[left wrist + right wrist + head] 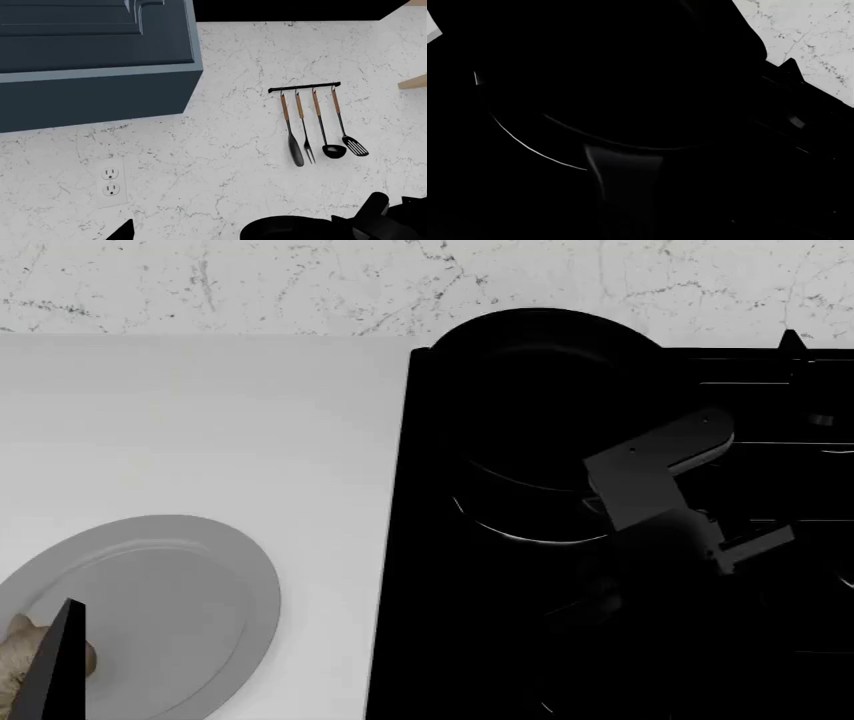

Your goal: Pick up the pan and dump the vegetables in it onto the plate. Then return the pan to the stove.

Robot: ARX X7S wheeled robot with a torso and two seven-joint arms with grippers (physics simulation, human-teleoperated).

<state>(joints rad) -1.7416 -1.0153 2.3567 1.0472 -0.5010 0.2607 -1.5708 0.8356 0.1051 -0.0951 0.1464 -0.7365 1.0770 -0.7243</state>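
Pan [541, 390] is still above the stove's [441, 640] back left corner, garlic [27, 655] already lying on the plate [200, 580], so the right gripper [627, 502], jaws unclear, is probably needing only to lower the pan and release.

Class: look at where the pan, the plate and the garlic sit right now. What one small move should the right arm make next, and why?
Probably lower the pan onto the stove. The pan is still above the stove, and the garlic lies on the plate, so only the dumping looks done. Whether the right end effector is closed cannot be told.
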